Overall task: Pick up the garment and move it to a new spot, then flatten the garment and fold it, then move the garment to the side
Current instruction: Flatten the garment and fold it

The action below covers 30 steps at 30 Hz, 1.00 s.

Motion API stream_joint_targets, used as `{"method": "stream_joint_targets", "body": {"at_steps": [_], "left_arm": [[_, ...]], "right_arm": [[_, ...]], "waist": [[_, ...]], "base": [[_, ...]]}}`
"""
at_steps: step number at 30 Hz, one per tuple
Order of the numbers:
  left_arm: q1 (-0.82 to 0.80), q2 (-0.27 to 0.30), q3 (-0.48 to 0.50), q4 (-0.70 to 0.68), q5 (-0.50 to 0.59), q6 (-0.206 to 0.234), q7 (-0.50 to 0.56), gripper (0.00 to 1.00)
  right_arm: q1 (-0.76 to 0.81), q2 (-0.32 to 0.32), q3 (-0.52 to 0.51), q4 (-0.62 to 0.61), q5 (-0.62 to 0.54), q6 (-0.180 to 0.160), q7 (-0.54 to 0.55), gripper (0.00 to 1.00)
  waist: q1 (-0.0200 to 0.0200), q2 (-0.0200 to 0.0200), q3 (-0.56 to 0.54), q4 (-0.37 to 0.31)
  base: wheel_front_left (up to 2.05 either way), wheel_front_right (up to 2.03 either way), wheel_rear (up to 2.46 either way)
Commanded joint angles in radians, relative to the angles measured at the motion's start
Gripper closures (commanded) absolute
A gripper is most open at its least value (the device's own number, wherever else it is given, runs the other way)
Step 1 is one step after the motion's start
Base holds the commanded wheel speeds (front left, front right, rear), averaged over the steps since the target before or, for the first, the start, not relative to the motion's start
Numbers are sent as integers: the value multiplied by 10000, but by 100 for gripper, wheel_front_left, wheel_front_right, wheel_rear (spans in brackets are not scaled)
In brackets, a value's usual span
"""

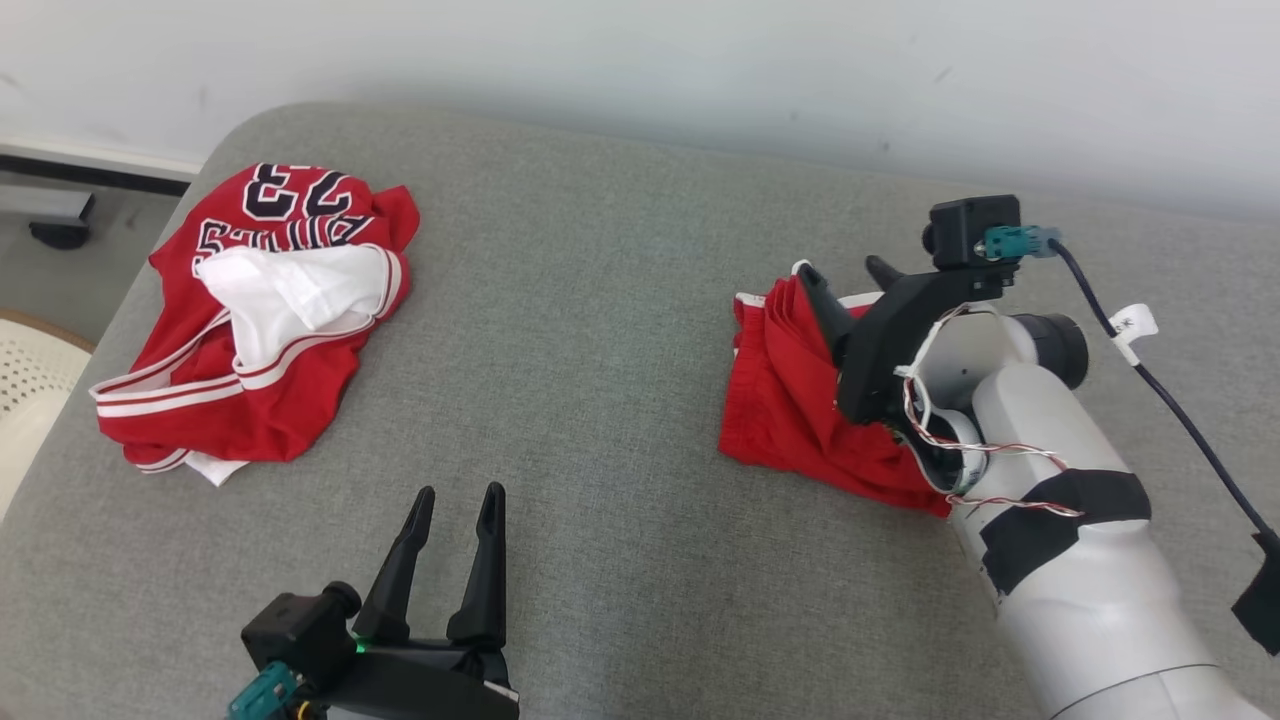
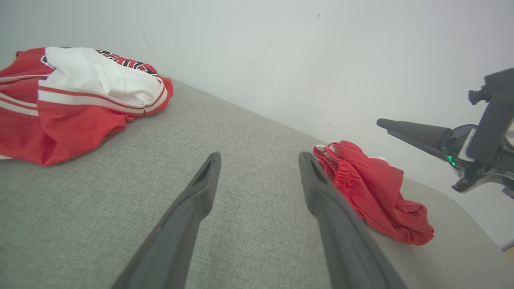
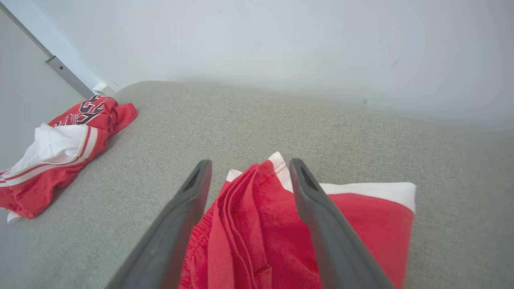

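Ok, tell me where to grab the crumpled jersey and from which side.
Probably grip the raised white fold on top of the jersey, coming from above with the left gripper. That fold bunches up clear of the cushion, while the red edges lie flat on it.

I see right gripper (image 1: pixel 845 280) well above folded red garment (image 1: pixel 785 400), fingers spread, not yet around its raised fold. Pale forearm slopes in from garment's near right. My left gripper (image 1: pixel 459 495) sits well left of garment, fingers parted.
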Motion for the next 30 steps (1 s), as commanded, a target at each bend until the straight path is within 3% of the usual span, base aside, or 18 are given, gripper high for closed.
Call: {"method": "stream_joint_targets", "body": {"at_steps": [1, 8, 9, 10, 11, 12, 14, 30], "left_arm": [[261, 14, 44, -14, -67, 35, -73, 0], [449, -5, -26, -27, -99, 17, -81, 0], [451, -17, -42, -38, -112, 9, -82, 0], [475, -27, -68, -35, -117, 0, -81, 0], [490, -33, -92, -31, -124, -11, -79, 0], [490, -33, -92, -31, -124, -11, -79, 0], [471, -47, -142, -30, -131, -42, -72, 0], [360, -106, -193, 158, -271, -92, -66, 0]], "right_arm": [[78, -117, -329, -35, -422, 1, -153, 0], [1132, -737, -1347, 81, -2042, 3, -116, 0], [1279, -714, -1468, 139, -2179, 3, -61, 6], [1403, -691, -1564, 197, -2331, 3, -54, 50], [1494, -655, -1596, 239, -2419, 3, -82, 75], [1494, -655, -1596, 239, -2419, 3, -82, 75], [1599, -527, -1556, 341, -2532, 3, -88, 100], [1085, -4, 179, 1458, -2614, 3, -600, 100]], "waist": [[0, 0, -180, -156], [0, 0, -457, -216], [0, 0, -461, -212], [0, 0, -462, -204], [0, 0, -457, -189], [0, 0, -457, -189], [0, 0, -422, -133], [0, 0, -308, 482]], "base": [[0, 0, 0], [0, 0, 0], [0, 0, 0], [0, 0, 0], [0, 0, 0], [0, 0, 0], [0, 0, 0], [0, 0, 0]]}}
